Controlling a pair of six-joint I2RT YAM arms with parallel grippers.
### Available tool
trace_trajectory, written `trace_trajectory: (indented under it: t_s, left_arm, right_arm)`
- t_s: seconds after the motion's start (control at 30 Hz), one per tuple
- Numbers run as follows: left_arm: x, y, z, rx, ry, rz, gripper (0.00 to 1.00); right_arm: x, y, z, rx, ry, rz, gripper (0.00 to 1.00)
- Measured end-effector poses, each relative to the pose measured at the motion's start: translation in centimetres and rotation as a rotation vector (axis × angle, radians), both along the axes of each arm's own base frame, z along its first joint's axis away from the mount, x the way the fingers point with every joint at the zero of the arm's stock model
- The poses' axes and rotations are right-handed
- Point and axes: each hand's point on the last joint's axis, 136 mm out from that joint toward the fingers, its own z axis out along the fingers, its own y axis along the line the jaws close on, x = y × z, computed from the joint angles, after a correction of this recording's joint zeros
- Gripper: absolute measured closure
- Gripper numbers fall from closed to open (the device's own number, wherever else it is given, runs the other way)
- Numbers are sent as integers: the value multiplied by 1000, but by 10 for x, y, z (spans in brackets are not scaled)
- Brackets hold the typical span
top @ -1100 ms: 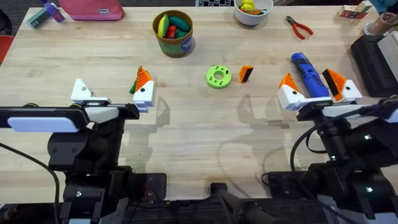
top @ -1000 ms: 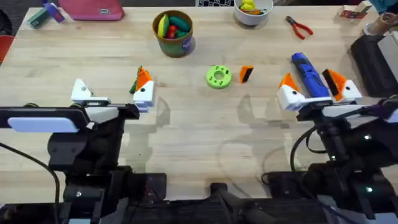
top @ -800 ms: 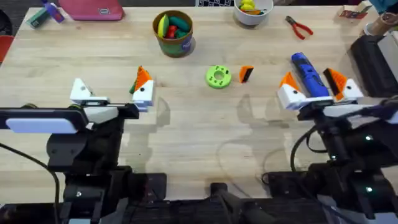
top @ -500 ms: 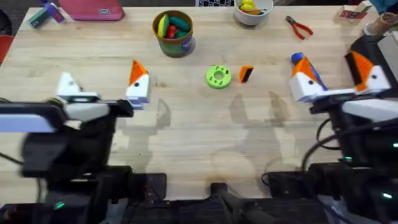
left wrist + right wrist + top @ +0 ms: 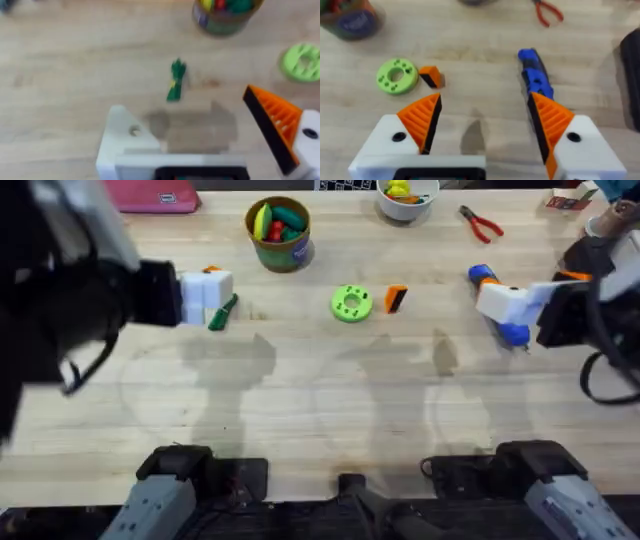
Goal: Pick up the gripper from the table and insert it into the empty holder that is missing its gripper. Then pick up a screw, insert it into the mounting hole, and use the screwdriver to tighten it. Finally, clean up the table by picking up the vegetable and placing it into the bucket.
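Observation:
The loose orange gripper [image 5: 396, 298] lies on the table beside a green disc [image 5: 350, 303]; the right wrist view shows it as well [image 5: 431, 76]. My left gripper [image 5: 195, 125] hangs open above the table; one of its jaws is the bare white holder [image 5: 120, 145], the other carries an orange wedge [image 5: 277, 122]. The dark green vegetable [image 5: 175, 86] lies just beyond it. My right gripper [image 5: 485, 117] is open, both orange pads in place, over the near end of the blue screwdriver [image 5: 535, 75]. The bucket [image 5: 279, 232] stands at the back with toy vegetables in it.
Red-handled pliers [image 5: 480, 222] and a white bowl [image 5: 405, 198] sit at the back right. A pink pouch [image 5: 150, 192] lies at the back left. The left arm [image 5: 60, 300] looms large and dark over the table's left side. A black box [image 5: 610, 255] stands at the right edge.
Both arms have lifted and swung forward from their bases. The left arm now shows large and blurred, its gripper by the vegetable. The right gripper has moved over the screwdriver.

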Motion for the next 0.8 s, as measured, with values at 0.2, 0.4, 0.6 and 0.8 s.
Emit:
trace_trajectory:
  t_s: [0.2,0.4,0.6,0.8]
  left_arm:
    - [19,0,-20,38,197,-39,15]
    - [38,4,-38,82,282,-82,15]
    - [76,20,-68,101,407,-113,15]
    - [106,37,-119,54,555,-152,31]
  right_arm:
    - [14,0,-15,0,150,0,8]
    - [16,0,-25,16,196,-14,8]
    - [15,0,-27,19,205,-17,8]
    - [14,0,-28,19,210,-18,8]
